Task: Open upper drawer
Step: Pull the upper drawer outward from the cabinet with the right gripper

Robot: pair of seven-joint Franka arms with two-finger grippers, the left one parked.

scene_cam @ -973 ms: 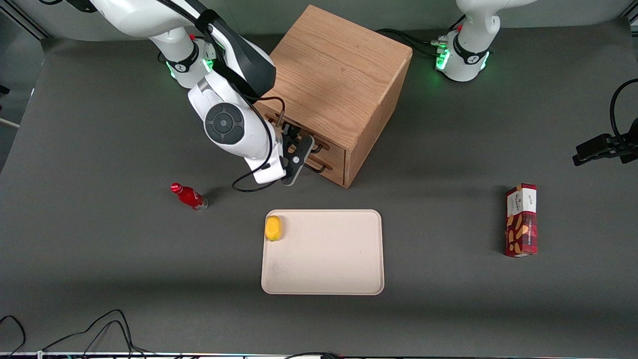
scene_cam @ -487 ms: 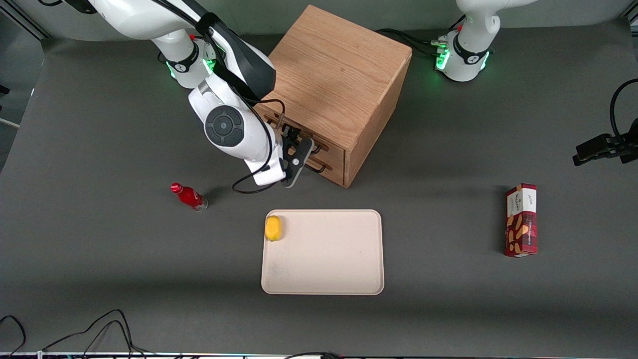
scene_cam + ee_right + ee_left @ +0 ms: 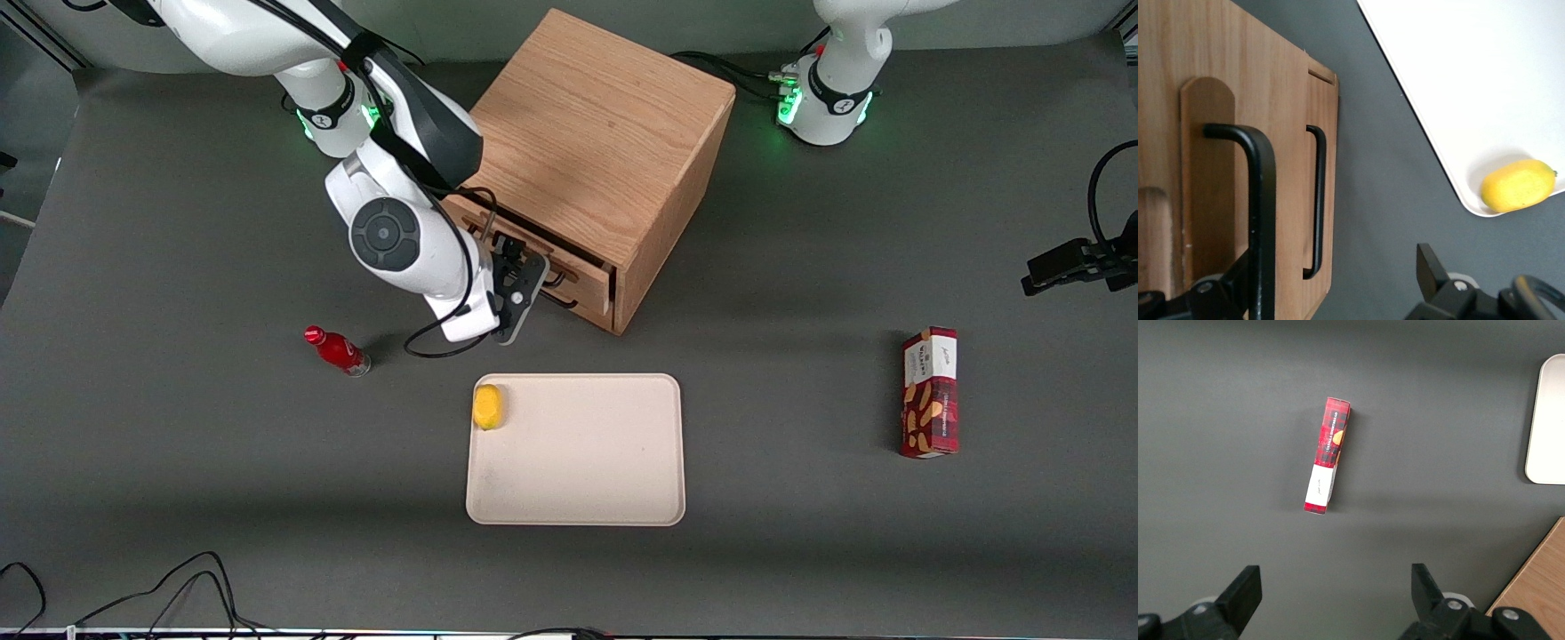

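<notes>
At the front of the wooden cabinet (image 3: pixel 597 147), the upper drawer (image 3: pixel 533 251) sticks out just a little, and the gripper (image 3: pixel 518 286) has one finger hooked inside its black wire handle (image 3: pixel 1257 200) with the other out in the open — not squeezed shut. I think the best way is to pull straight out, slow and level, so the handle does not slip off. The right arm reaches down from above, its wrist bent toward the drawer front and just above the lower drawer (image 3: pixel 582 300).

The upper drawer (image 3: pixel 569 260) of the light-oak cube cabinet (image 3: pixel 596 142) is pulled out a little, a dark gap showing above its front, and its black wire handle (image 3: pixel 1261 200) stands out from the wooden front.
</notes>
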